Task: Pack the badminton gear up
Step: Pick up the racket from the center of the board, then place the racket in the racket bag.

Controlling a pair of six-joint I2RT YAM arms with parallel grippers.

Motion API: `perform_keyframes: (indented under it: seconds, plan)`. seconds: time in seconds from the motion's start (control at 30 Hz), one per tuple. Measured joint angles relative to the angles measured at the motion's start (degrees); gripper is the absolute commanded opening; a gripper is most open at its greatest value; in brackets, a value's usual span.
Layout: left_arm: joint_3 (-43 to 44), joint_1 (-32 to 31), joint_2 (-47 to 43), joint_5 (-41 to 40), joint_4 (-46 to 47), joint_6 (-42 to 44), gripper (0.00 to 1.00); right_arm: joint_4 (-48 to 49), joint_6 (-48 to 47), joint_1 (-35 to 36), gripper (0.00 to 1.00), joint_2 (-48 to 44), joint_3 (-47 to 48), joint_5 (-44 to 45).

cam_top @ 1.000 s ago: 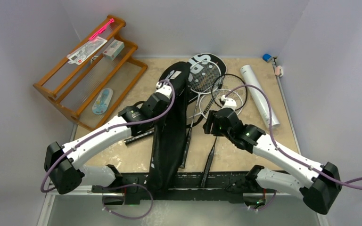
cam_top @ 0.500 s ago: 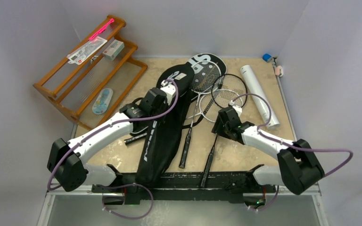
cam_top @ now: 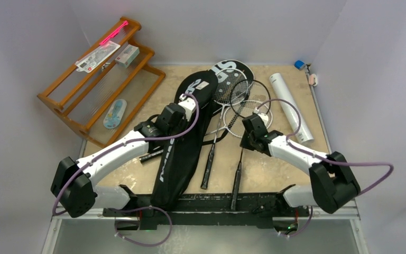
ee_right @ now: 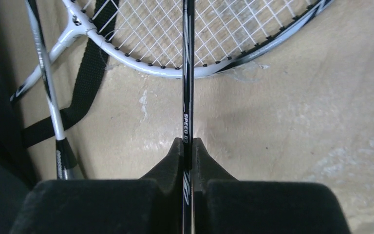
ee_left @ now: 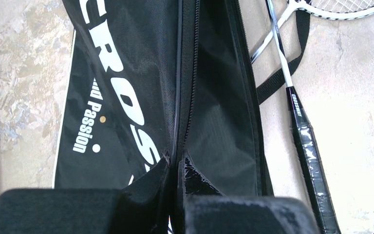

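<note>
1. My right gripper (ee_right: 185, 146): a second back the jaws stood well apart. Now they are closed flat on the thin shaft of the black-framed racket (ee_right: 185, 73), just below the "SPEED" lettering, with no gap either side.
2. The right arm has also drawn in over that shaft. The racket's handle points at the near edge and its head overlaps the white-framed rackets (ee_right: 126, 61) at mid-table. I cannot tell whether the shaft is off the surface yet.
3. My left gripper (ee_left: 175, 163): closure unchanged. It is pinched tight on the zip edge of the CROSSWAY cover (ee_left: 126, 73), holding up one side of the opening. The cover's near end has shifted a little left over the past second. It lies lengthwise, just left of two of the rackets.
4. Reading: the grasp is made, with one racket in hand and the cover's mouth held. The likely next move is to lift the racket and feed it in. The opening already gapes wide.
5. Still loose: the two white-framed rackets, the SPORT cover (cam_top: 232, 66) at the far side, and the white tube (cam_top: 291, 106) on the right. Nothing is packed yet.
</note>
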Motion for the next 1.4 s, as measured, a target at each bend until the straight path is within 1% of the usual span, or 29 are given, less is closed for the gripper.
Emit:
perform_keyframes:
  seconds: [0.1,0.33,0.43,0.57,0.8,1.07,1.23,1.4]
  plan:
    - [0.0,0.0,0.3,-0.3,0.3,0.0,0.0,-4.2,-0.5,0.5,0.0,-3.5,1.2,1.1]
    - [0.0,0.1,0.6,-0.8,1.0,-0.3,0.0,-16.2,-1.6,3.8,0.0,-15.4,3.1,3.3]
    - [0.0,0.4,1.6,-0.3,1.3,-0.5,0.0,-22.4,-1.6,6.6,0.0,-19.7,4.4,3.0]
    - [0.3,0.8,3.2,0.3,1.3,-1.0,0.0,-29.2,-1.4,12.3,0.0,-23.3,5.4,0.8]
    - [0.3,1.1,3.6,1.2,1.3,-1.5,0.0,-36.3,1.8,24.2,0.0,-23.6,5.8,-1.1]
    - [0.3,1.1,3.5,1.8,1.3,-1.5,0.0,-41.1,8.1,36.0,0.0,-17.7,11.7,1.6]
    - [0.3,1.2,3.5,1.8,1.3,-1.6,0.0,-45.9,14.1,38.8,0.0,-17.0,14.7,5.1]
    - [0.3,1.2,3.1,1.9,1.3,-1.6,0.0,-50.4,18.1,39.3,0.0,-19.5,15.0,6.9]
